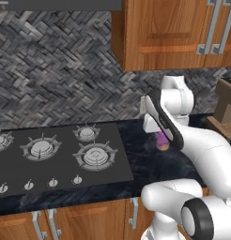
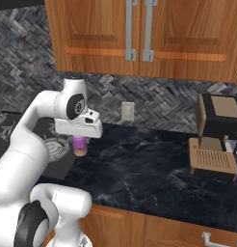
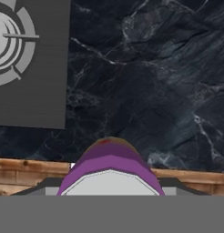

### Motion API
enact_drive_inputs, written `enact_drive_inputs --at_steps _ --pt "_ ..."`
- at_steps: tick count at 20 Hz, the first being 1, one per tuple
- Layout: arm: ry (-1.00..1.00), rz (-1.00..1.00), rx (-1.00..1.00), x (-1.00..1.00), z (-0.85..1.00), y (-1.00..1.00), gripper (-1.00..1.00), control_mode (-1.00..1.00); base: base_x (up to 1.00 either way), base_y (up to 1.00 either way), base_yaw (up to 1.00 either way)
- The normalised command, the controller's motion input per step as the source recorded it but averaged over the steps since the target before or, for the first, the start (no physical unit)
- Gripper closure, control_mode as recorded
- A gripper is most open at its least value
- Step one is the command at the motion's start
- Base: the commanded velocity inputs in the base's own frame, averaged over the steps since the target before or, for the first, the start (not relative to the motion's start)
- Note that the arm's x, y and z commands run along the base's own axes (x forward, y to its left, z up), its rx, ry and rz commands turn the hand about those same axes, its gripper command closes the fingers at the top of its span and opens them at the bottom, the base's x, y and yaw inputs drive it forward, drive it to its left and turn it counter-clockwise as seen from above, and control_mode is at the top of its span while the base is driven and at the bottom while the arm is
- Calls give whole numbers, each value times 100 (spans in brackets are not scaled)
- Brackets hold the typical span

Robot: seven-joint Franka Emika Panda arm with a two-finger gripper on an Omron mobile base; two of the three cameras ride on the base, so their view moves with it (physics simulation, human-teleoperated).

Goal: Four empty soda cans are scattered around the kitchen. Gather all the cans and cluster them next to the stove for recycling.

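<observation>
A soda can [image 1: 162,141], purple-pink with a tan base, hangs upright just right of the stove [image 1: 61,164], above the black marbled counter [image 1: 150,164]. My gripper [image 1: 160,135] points down and is shut on it from above. From the right base view the soda can [image 2: 80,145] sits under the gripper [image 2: 80,140], beside the stove [image 2: 55,167] corner. In the hand view the soda can [image 3: 110,164] shows its silvery top between the gripper [image 3: 111,187] fingers, with the stove [image 3: 38,91] at upper left and counter [image 3: 155,82] below.
A brown coffee machine [image 2: 214,140] stands on the counter to the right, also visible as the coffee machine [image 1: 225,110]. A wall outlet [image 2: 127,112] is on the herringbone backsplash. Wood cabinets [image 2: 139,38] hang overhead. The counter's wooden front edge [image 3: 186,177] lies close below.
</observation>
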Motion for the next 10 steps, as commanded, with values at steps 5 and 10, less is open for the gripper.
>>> enact_drive_inputs --at_steps 5,10 --pt "0 -1 1 0 -49 0 100 -100 0 0 0" --pt "0 -3 1 2 -39 0 100 -100 0 0 0"
